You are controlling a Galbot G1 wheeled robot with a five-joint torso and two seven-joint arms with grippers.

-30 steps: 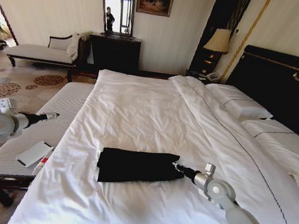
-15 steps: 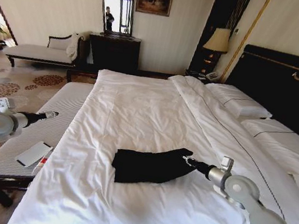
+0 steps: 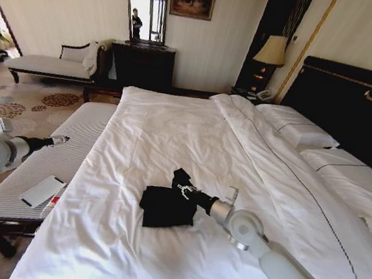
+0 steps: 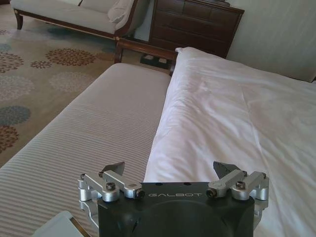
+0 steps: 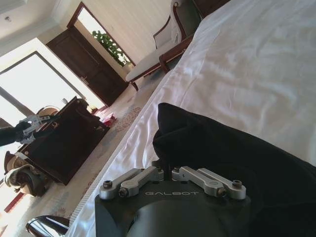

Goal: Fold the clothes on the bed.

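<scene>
White bed (image 3: pixel 173 130) carries black T-shirt (image 3: pixel 164 207). Mid-fold: right gripper (image 3: pixel 183 190), fingers pinched on an edge, carrying it across. Next calls for laying it flat. Left gripper (image 3: pixel 58 139) idle beside bed, fingers wide apart.

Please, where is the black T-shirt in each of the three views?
Head view: T-shirt on the duvet's near part, one end pinched and lifted by the right gripper.
Left wrist view: not in it.
Right wrist view: T-shirt right beyond the right gripper.
Shared landmark: the duvet.
</scene>
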